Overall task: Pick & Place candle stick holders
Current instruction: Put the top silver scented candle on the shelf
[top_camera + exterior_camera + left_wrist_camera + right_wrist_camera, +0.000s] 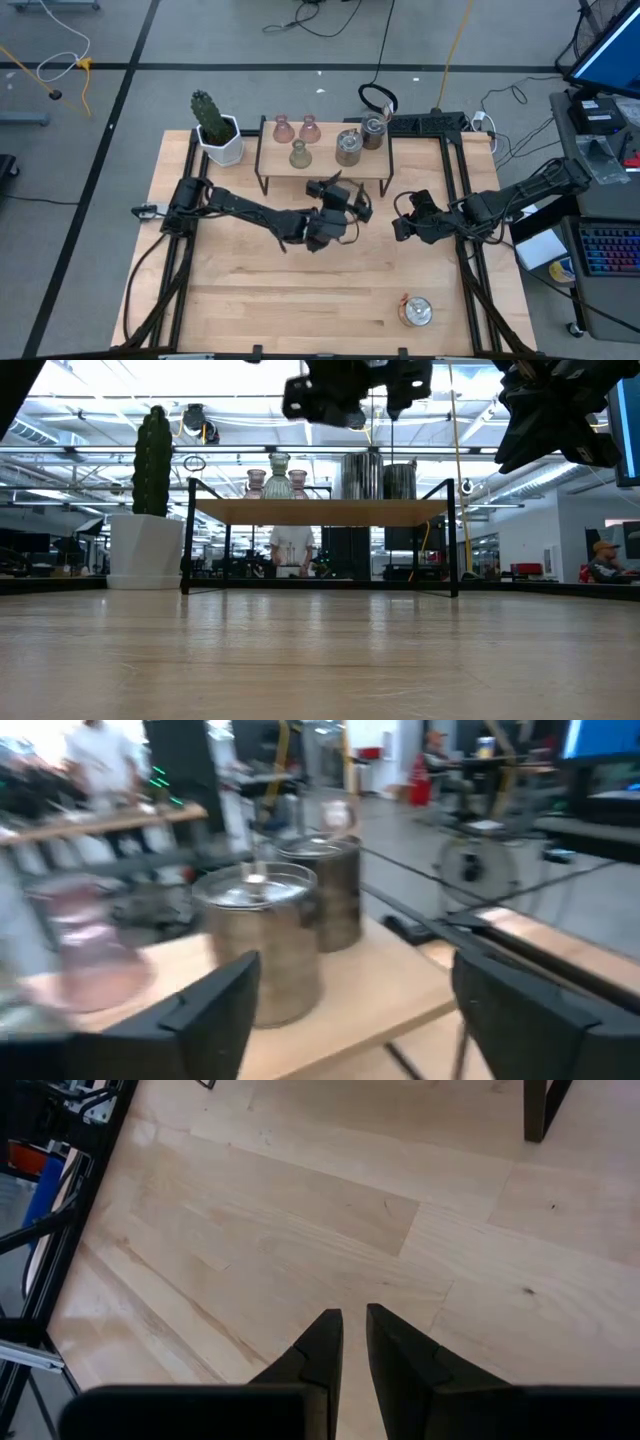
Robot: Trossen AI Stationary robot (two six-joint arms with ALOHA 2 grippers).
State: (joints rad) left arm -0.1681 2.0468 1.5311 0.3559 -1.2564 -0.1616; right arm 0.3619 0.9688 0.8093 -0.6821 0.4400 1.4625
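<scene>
L gripper (335, 192) is held just in front of the small raised shelf (270, 168), fingers spread apart w/ nothing between them. Five holders are seen on the shelf: two pink glass cones (283, 127) at the back, an olive-green glass cone (299, 154) in front of them, two silver metal cups (348, 148) toward the shelf's right end. In the L wrist view the nearer silver cup (265, 940) lies left of centre, in line with the left finger but beyond its tip, not touching; its long axis is upright. The second cup (335, 890) stands just behind it.

A sixth silver holder (415, 311) lies alone on the table (300, 290) near the front edge, well apart from both arms; the R arm is nearer to it. It looks upright from overhead.

R gripper (354, 1342) hovers over bare wood, fingers nearly closed, empty.

Materials: metal cups shiny, cylindrical, smooth, prob. slippery; glass cones narrow-necked, translucent. Cactus in white pot (216, 128) stands left of the shelf.
</scene>
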